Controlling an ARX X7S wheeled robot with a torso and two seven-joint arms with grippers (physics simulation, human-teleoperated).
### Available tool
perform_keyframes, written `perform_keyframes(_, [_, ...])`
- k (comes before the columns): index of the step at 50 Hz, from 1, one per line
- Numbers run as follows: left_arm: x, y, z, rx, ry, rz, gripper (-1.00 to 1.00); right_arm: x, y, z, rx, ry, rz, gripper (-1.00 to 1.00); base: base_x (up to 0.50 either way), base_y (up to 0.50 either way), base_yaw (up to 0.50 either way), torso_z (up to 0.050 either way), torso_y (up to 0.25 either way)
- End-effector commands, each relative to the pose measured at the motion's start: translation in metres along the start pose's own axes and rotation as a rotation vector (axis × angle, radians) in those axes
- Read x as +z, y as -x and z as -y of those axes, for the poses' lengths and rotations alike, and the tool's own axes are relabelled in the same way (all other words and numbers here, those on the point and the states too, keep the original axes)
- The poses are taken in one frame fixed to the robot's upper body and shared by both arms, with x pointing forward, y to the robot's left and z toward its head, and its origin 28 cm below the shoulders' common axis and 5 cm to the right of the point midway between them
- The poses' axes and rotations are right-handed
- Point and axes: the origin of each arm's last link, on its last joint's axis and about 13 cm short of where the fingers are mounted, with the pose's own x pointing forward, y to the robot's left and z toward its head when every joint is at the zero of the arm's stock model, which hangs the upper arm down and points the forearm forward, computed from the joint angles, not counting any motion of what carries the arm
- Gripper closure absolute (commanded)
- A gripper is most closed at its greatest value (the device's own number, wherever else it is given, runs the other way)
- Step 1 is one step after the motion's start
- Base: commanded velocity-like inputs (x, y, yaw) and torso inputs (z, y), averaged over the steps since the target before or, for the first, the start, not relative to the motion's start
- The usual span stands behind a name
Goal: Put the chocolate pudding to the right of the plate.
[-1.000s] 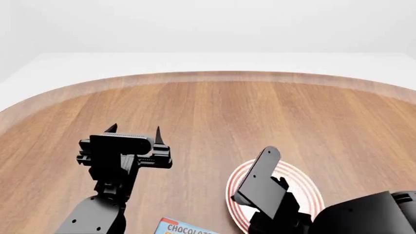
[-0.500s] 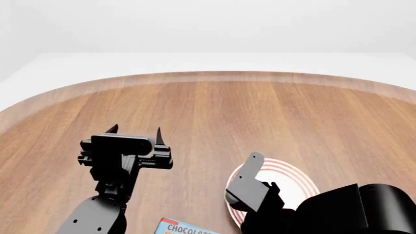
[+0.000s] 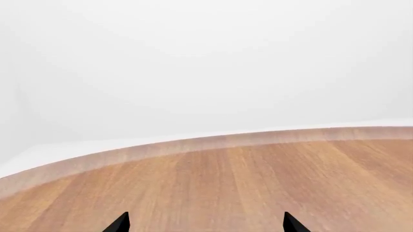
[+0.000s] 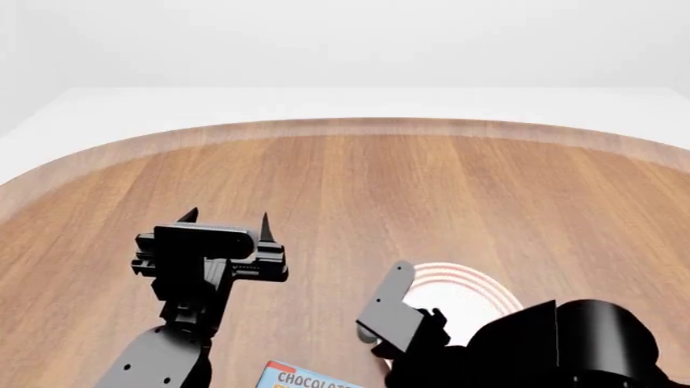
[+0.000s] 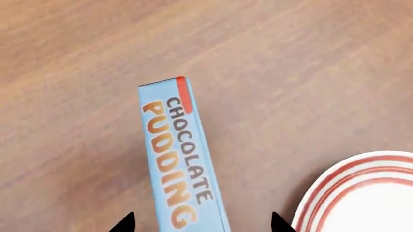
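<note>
The chocolate pudding [image 5: 184,154] is a carton with a light blue top and a red end. It lies flat on the wooden table; only its end [image 4: 307,377] shows at the head view's bottom edge. My right gripper [image 5: 201,223] hovers over it, open, one fingertip on each side of the carton, not closed on it. The plate [image 5: 371,191], white with red rings, lies beside the carton; in the head view the plate [image 4: 464,287] is partly hidden by my right arm. My left gripper [image 4: 226,217] hangs open over bare wood to the left, its fingertips [image 3: 119,223] holding nothing.
The round wooden table's far edge [image 4: 356,125] curves across the back, with white floor beyond it. My right arm's bulky black forearm [image 4: 561,343] fills the lower right of the head view.
My right arm has swung left and toward the near edge, from over the plate to over the carton. The left arm has barely moved.
</note>
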Motion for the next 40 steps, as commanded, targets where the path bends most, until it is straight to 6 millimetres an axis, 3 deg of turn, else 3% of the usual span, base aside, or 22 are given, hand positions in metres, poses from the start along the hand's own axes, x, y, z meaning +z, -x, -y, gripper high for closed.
perform_keyframes(1, [0.000,0.000,0.000,0.000,0.001,0.000,-1.00,0.000,-0.009,0.002,0.021,0.000,-0.018,-1.00,0.00,0.00,0.00,0.000,0.000])
perform_keyframes(18, [-0.001,0.001,0.001,-0.003,0.002,-0.001,-1.00,-0.012,-0.030,0.001,0.079,-0.018,-0.097,-1.00,0.00,0.00,0.00,0.000,0.000])
perform_keyframes(40, [-0.002,0.000,-0.001,0.003,0.005,-0.002,-1.00,-0.018,-0.038,0.001,0.093,-0.030,-0.142,-1.00,0.00,0.00,0.00,0.000,0.000])
